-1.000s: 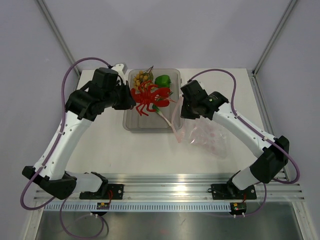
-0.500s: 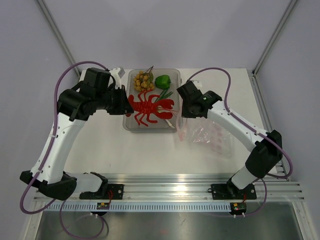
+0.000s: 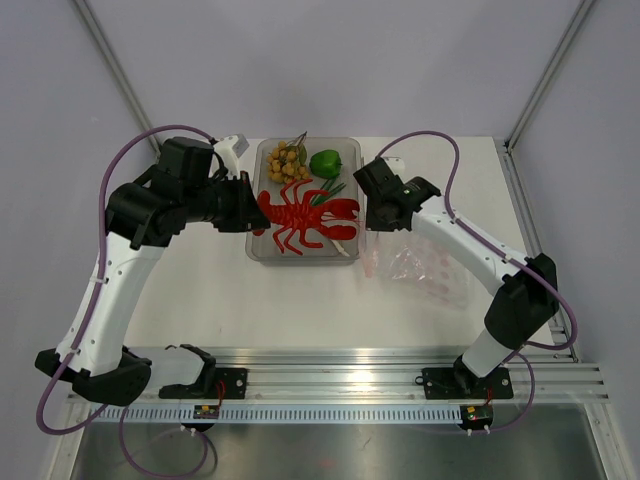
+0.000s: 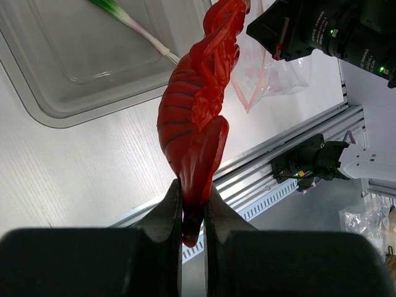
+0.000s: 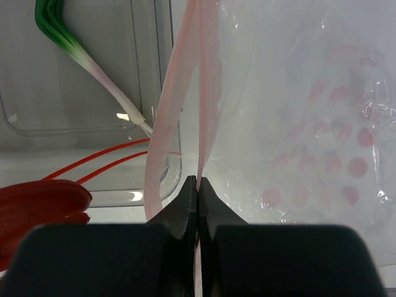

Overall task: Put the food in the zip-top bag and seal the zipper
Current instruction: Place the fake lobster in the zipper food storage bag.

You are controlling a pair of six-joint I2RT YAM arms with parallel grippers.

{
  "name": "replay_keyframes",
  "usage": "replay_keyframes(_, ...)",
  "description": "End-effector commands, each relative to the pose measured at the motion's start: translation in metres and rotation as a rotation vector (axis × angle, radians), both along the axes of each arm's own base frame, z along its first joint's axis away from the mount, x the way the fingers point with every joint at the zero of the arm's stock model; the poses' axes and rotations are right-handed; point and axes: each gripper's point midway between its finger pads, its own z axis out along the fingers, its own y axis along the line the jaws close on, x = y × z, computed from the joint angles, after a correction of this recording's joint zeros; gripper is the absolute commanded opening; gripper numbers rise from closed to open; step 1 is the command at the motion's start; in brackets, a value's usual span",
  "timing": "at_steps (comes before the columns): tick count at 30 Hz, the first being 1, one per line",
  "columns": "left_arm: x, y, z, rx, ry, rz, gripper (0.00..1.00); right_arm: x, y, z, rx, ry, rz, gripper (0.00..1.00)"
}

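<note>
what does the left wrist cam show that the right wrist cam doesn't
Only the left wrist view: the left gripper clamped on the red lobster's tail, with the right arm's wrist and the table's front rail beyond.
Only the right wrist view: the right gripper pinching the zipper, and the zip-top bag's pink dots.
Both: the lobster, the clear tray, a green stalk lying in it, and the bag.

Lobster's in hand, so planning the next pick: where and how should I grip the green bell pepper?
Probably straight down from above, jaws across the bell pepper's rounded body. It sits in the tray's far right corner, so the walls block side approaches, and the ball cluster crowds its left.
</note>
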Motion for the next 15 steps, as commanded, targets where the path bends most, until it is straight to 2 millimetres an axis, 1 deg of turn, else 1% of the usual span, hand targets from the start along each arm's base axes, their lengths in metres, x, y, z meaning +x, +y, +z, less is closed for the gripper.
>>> replay_keyframes(1, -0.006, -0.004, 0.035, -0.085, -0.119, -0.036, 0.00, 0.016, -0.010, 0.014, -0.007, -0.053, -0.032, 0.00)
replay_keyframes(6, -0.007, 0.000, 0.041, -0.088, -0.138, -0.024, 0.00, 0.018, -0.023, 0.007, -0.015, -0.038, -0.052, 0.00)
replay_keyframes(15, -0.010, -0.006, 0.048, -0.123, -0.143, -0.052, 0.00, 0.018, -0.026, -0.002, -0.024, -0.020, -0.052, 0.00)
